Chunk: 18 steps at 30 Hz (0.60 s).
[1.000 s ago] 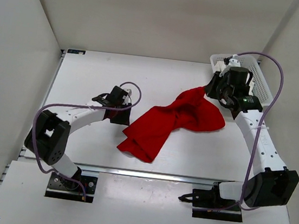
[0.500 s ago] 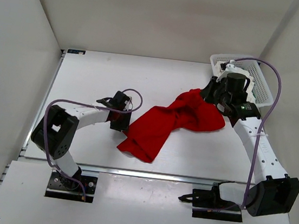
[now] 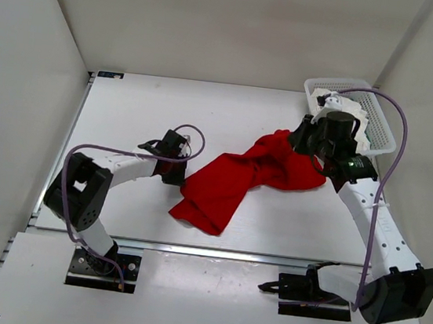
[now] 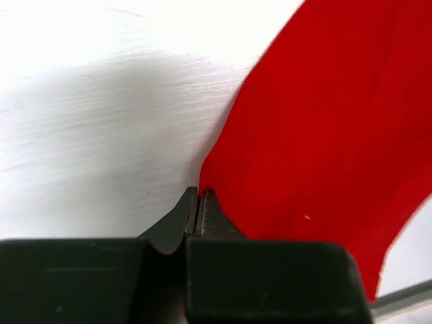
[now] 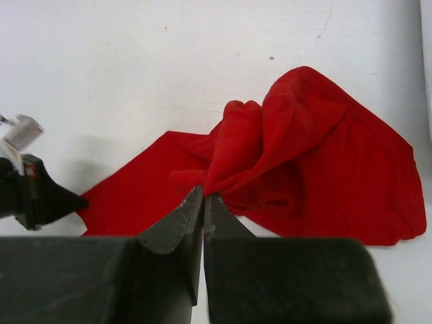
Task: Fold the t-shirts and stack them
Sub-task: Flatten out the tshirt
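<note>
The red t-shirt (image 3: 233,184) lies crumpled on the white table, stretching from the back right toward the near middle. My left gripper (image 3: 177,177) sits low at the shirt's left edge. In the left wrist view its jaws (image 4: 200,192) are pressed together, pinching the very edge of the red cloth (image 4: 324,135). My right gripper (image 3: 299,137) is shut on a bunched fold at the shirt's far right end. The right wrist view shows that fold (image 5: 270,128) pulled up into the jaws (image 5: 204,192), and the left gripper (image 5: 75,201) at the far left.
A white mesh basket (image 3: 383,123) stands at the back right corner behind the right arm, with some white cloth (image 3: 340,104) in it. White walls close in the table (image 3: 143,113) on three sides. Purple cables loop over both arms.
The left gripper has closed at the shirt's left edge, where it stood open before. The right arm has shifted slightly left, drawing its end of the shirt along.
</note>
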### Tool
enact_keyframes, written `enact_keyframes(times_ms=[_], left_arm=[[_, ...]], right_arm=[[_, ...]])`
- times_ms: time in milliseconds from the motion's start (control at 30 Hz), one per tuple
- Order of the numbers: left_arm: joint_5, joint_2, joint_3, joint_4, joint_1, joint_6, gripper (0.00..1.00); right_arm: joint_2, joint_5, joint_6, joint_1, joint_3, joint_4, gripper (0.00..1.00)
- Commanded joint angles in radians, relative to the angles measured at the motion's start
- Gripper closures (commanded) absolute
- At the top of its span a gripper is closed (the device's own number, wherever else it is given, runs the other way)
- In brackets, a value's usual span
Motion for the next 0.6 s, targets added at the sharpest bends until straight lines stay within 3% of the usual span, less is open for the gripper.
enact_keyframes(times_ms=[0,133,200,300,367,467,533,567], left_arm=[[0.012,-0.168,0.046,-0.032,0.054,0.004,1.00],[0.033,-0.358,0.194,-0.109,0.108,0.032,1.00],[0.059,-0.419,0.275,-0.152,0.176,0.032,1.00],[0.087,-0.497,0.373,-0.197,0.226,0.050,1.00],[0.109,-0.502,0.411,-0.217,0.265,0.064,1.00],[0.112,-0.467,0.390,-0.191,0.336,0.060,1.00],[0.113,-0.420,0.355,-0.136,0.358,0.041,1.00],[0.098,-0.390,0.332,-0.109,0.347,0.032,1.00]], right_arm=[[-0.077,0.109,-0.017,0.095,0.044,-0.035,1.00],[-0.188,0.285,-0.013,0.232,0.141,-0.163,1.00],[-0.225,0.418,0.015,0.365,0.196,-0.255,0.99],[-0.226,0.548,0.065,0.498,0.337,-0.351,1.00],[-0.177,0.559,0.058,0.520,0.389,-0.356,1.00],[-0.082,0.518,-0.010,0.453,0.405,-0.310,1.00],[0.006,0.220,-0.027,0.228,0.403,-0.237,1.00],[0.050,0.169,-0.021,0.197,0.377,-0.174,1.00]])
